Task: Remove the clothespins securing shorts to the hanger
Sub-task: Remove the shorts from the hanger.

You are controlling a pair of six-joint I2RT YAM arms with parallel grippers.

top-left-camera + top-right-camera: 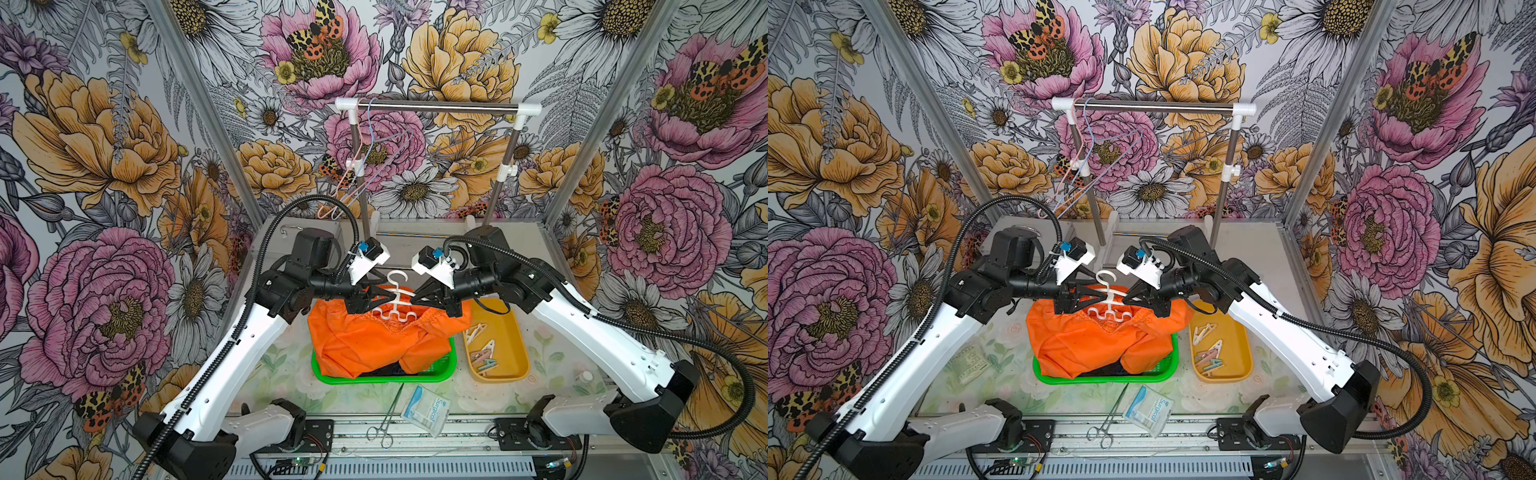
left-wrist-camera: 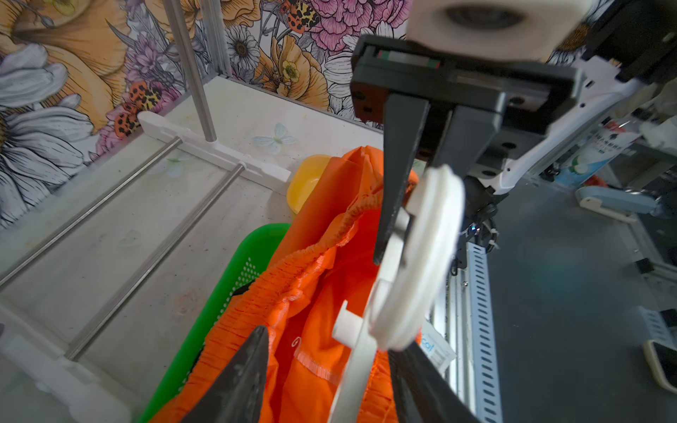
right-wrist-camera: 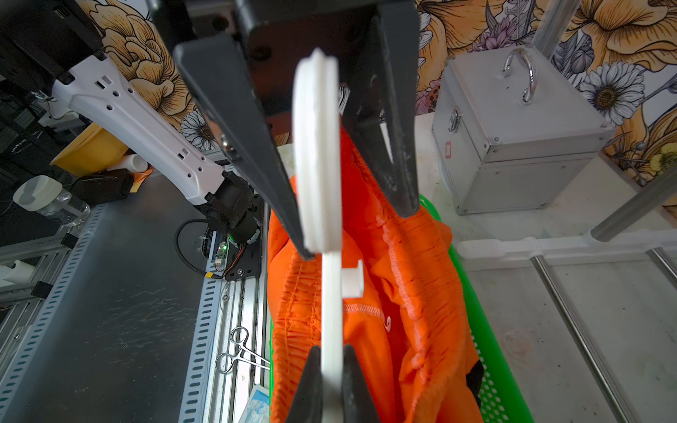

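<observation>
In both top views, one pair of orange shorts [image 1: 374,340] lies draped over one green basket [image 1: 374,379]; dark fabric beneath is mostly hidden. The clothespins [image 1: 482,351] (overlapping, so I cannot count them exactly) lie in one yellow tray [image 1: 513,328]. In the left wrist view, the left gripper [image 2: 329,340] stands open around one white hanger [image 2: 414,256]. In the right wrist view, the right gripper [image 3: 331,351] clamps the hanger's arm.

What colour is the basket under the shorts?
The basket is bright green, clearest in a top view.
</observation>
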